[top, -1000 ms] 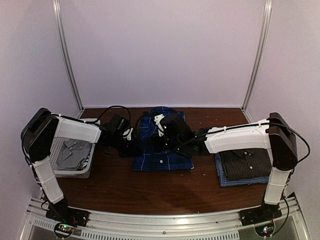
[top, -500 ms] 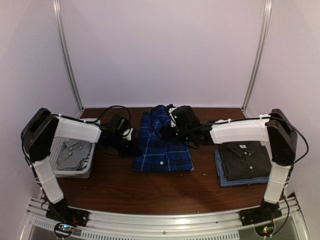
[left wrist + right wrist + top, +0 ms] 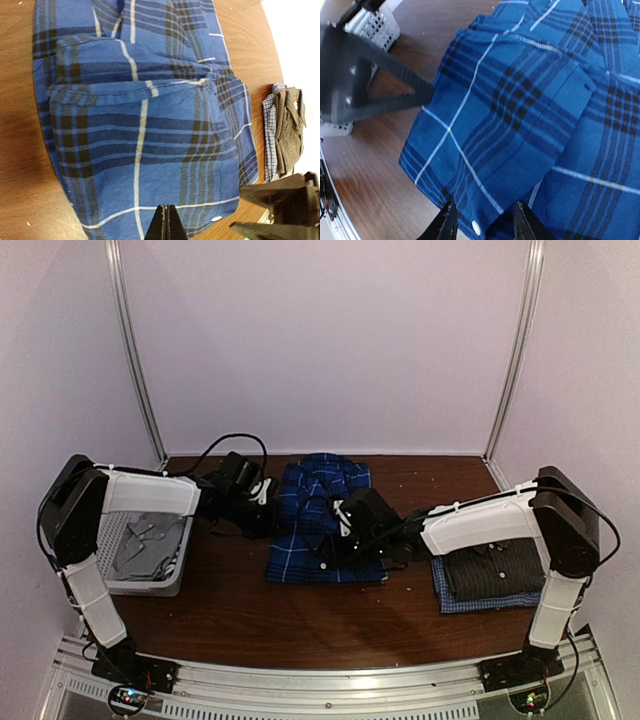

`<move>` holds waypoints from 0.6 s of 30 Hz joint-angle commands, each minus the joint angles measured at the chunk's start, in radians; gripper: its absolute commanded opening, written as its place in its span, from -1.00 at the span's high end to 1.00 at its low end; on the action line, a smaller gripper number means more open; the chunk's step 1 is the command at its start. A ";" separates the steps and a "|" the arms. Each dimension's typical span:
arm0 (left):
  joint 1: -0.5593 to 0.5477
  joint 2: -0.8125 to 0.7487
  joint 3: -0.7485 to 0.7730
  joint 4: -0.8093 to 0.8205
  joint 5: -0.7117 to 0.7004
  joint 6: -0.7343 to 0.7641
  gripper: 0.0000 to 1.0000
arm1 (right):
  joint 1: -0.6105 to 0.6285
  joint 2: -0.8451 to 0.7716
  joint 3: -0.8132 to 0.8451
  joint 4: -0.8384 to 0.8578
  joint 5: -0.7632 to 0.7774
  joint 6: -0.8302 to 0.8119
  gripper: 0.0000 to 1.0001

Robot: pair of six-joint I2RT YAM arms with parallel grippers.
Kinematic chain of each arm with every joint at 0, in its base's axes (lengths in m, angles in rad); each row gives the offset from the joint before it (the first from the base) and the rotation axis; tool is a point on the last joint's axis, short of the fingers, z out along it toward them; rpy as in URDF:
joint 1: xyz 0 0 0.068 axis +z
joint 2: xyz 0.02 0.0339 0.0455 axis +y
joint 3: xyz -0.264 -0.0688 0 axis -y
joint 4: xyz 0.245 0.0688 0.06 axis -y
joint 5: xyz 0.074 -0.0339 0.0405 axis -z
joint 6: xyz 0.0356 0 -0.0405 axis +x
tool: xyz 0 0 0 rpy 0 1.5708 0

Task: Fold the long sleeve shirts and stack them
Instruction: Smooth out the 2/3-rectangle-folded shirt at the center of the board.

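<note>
Left claw (image 3: 166, 226) first: its fingertips are pressed together with nothing between them, sitting at the left edge of the blue plaid shirt (image 3: 305, 545). I cannot tell whether they touch the cloth. Further left, at the left edge of the table (image 3: 230, 615), the white mesh basket (image 3: 150, 587) holds some grey cloth (image 3: 145, 548). The plaid shirt lies mid-table, folded into an oblong whose long axis runs near to far. Its near edge is straight and its far end is rounded and rumpled; I can't make out which end has the collar. My right claw (image 3: 485, 206) hangs over its near right part, fingers spread, with the cloth lying flat below the gap. On the right, well apart, the dark grey striped shirt (image 3: 495, 568) is stacked on the pale blue fine-checked shirt (image 3: 462, 606), which peeks out along the near and left edges.
</note>
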 commanded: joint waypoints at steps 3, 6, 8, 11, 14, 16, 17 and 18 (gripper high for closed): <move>-0.012 0.050 0.055 0.032 0.024 0.029 1.00 | 0.011 -0.005 -0.011 0.009 -0.002 0.029 0.18; -0.002 0.090 0.088 0.023 -0.002 0.033 1.00 | -0.028 0.063 0.065 -0.021 -0.002 0.011 0.18; 0.012 0.113 0.101 0.023 -0.007 0.035 1.00 | -0.062 0.105 0.111 -0.046 0.001 0.008 0.20; 0.037 0.157 0.116 0.011 -0.022 0.038 1.00 | -0.108 0.163 0.166 -0.087 0.006 0.017 0.19; 0.060 0.199 0.117 0.006 -0.017 0.037 1.00 | -0.138 0.231 0.214 -0.117 -0.005 0.015 0.18; 0.068 0.221 0.118 0.001 -0.018 0.038 1.00 | -0.148 0.256 0.228 -0.118 -0.012 0.013 0.15; 0.071 0.227 0.116 0.001 -0.019 0.038 1.00 | -0.152 0.266 0.233 -0.118 -0.012 0.011 0.14; 0.074 0.229 0.115 -0.002 -0.023 0.039 1.00 | -0.157 0.271 0.241 -0.119 -0.010 0.010 0.14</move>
